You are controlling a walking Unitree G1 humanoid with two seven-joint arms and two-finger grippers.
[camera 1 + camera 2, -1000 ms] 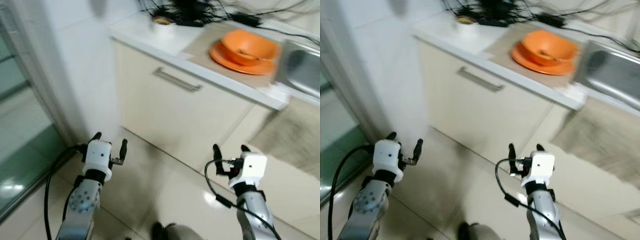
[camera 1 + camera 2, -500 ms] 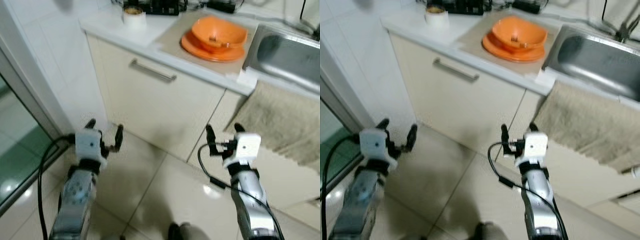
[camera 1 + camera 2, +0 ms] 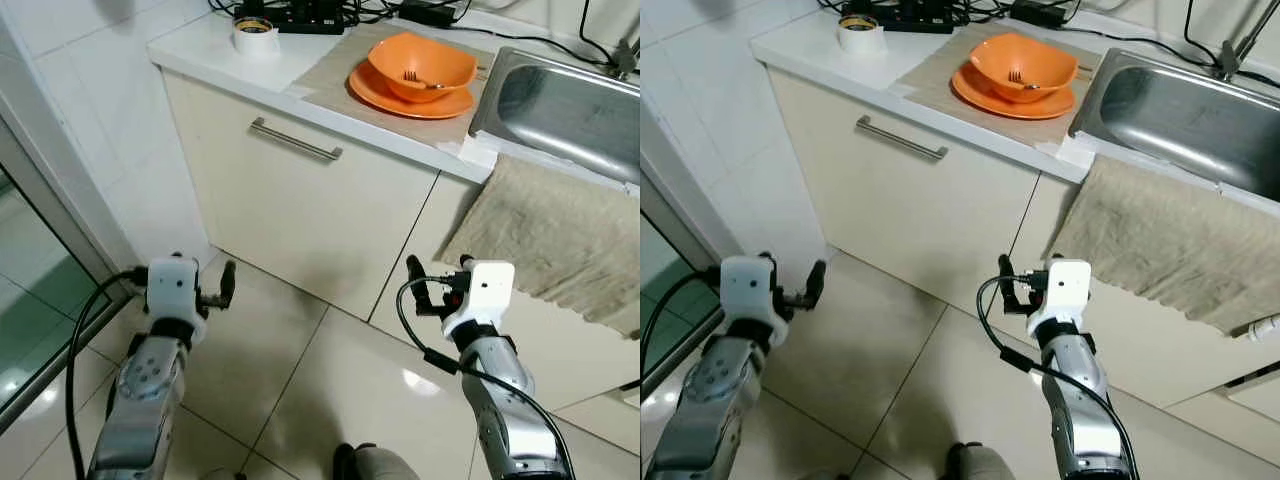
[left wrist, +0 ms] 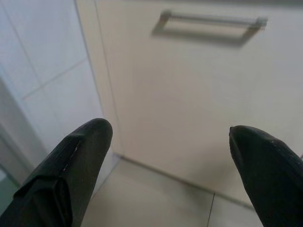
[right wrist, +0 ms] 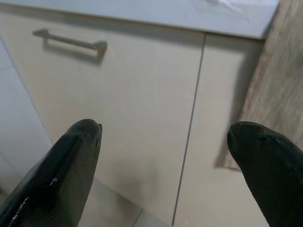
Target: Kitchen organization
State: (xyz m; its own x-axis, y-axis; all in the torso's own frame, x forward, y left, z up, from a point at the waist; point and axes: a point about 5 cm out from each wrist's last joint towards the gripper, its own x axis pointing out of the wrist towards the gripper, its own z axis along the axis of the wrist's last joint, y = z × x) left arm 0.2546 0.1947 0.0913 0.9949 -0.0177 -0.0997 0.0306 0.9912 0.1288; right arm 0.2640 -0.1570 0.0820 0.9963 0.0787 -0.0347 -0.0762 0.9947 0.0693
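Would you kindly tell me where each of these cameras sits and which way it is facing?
Left eye view: on the head, looking forward and down at the counter's orange bowl, sink and cabinet; both arms show.
Right eye view: same head, same scene, with the towel.
Left wrist view: on the left wrist, facing the cabinet's handle; the left gripper is open.
Right wrist view: on the right wrist, facing the same cabinet; the right gripper is open.
Both wrist views share the handle.

A home kitchen: steel sink, cream cabinet, white countertop, tiled floor.
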